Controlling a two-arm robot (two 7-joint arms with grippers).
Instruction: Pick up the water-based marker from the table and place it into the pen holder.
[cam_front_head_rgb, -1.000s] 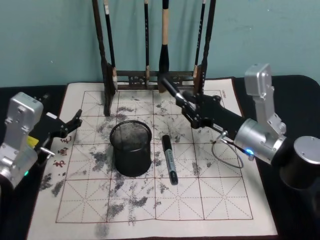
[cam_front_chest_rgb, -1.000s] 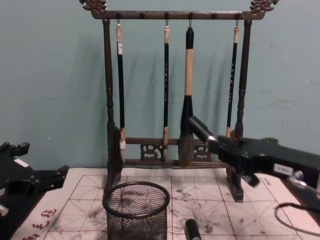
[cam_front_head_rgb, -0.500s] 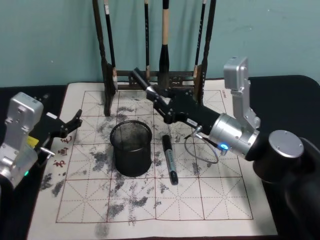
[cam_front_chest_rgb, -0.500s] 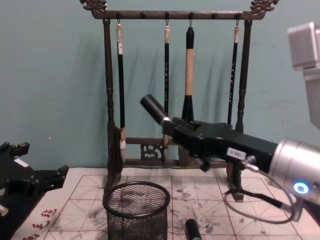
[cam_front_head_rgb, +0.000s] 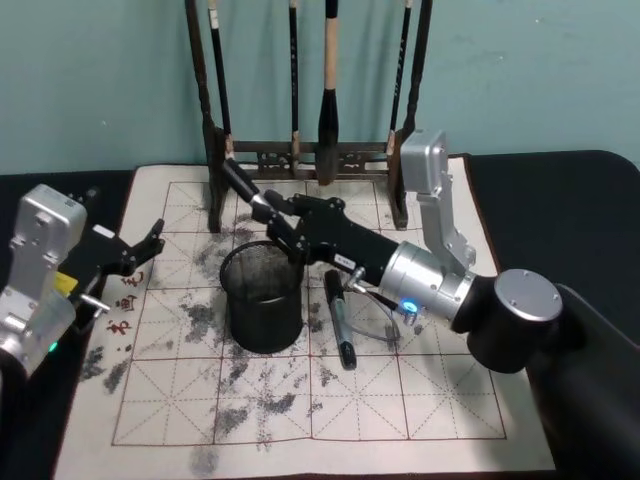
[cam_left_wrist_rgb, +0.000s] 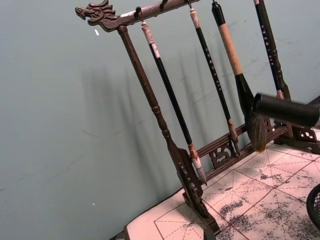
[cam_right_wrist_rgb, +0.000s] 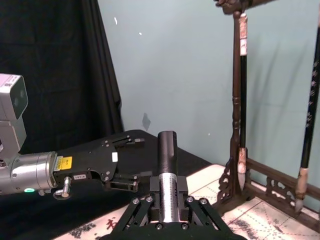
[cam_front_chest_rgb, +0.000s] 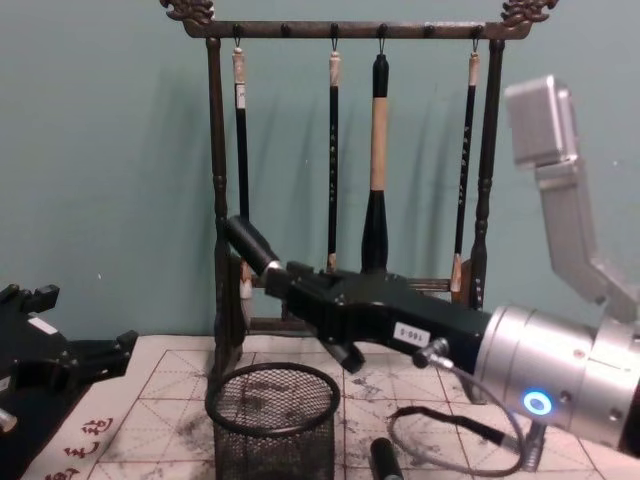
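right gripper (cam_front_head_rgb: 283, 228) hangs just above the far rim of the round black wire-mesh pen holder (cam_front_head_rgb: 262, 315), not touching it. claw pinched on a black water-based marker (cam_front_head_rgb: 243, 186). the wrist view shows the fingers (cam_right_wrist_rgb: 186, 201) clamped on the silvery lower barrel, dark end sticking out.

marker tilted, free end pointing up and away from the holder toward the tall dark wooden brush rack (cam_front_head_rgb: 213, 150). from the chest view it sits higher than the holder's rim (cam_front_chest_rgb: 272, 372), over its left half.

a second black marker (cam_front_head_rgb: 338, 318) lies flat just right of the holder on the off-white felt mat with red grid lines (cam_front_head_rgb: 420, 400), close to it but apart.

left gripper (cam_front_head_rgb: 140, 250) idle well left of the holder at the mat's edge, over the dark table (cam_front_head_rgb: 560, 200), claw spread and holding nothing.
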